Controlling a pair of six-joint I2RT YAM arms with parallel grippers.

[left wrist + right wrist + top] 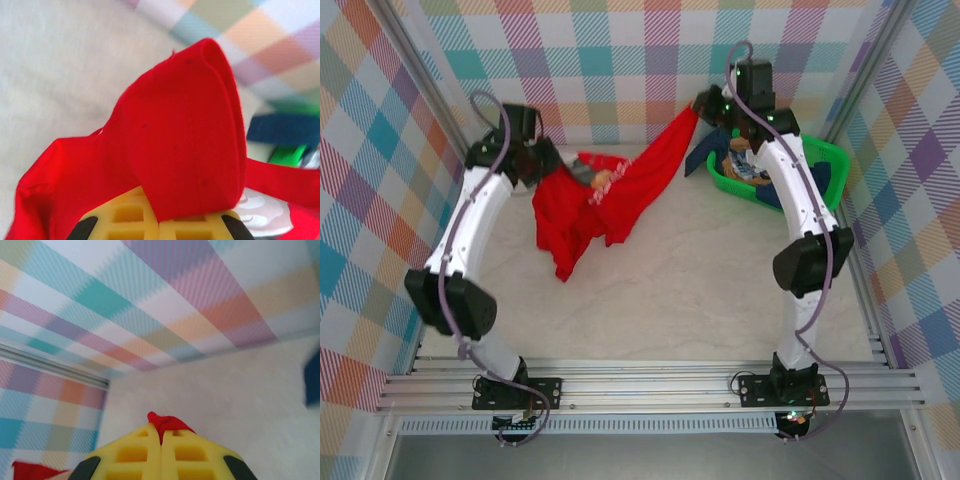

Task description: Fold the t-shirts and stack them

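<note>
The red t-shirt (610, 205) hangs stretched between both arms. The left gripper (545, 165) pinches one end and the right gripper (705, 103) lifts the other beside the green basket (825, 160). Its folds droop toward the counter (670, 300).

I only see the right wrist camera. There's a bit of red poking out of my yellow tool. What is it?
Observer: A big red shirt, hanging over the table.
Operator: Is the other arm holding it too?
Observer: Yes, the left tool is shut on a fold.
Operator: Anything else to fold?
Observer: More clothes lie in the green basket at the far right.
</note>
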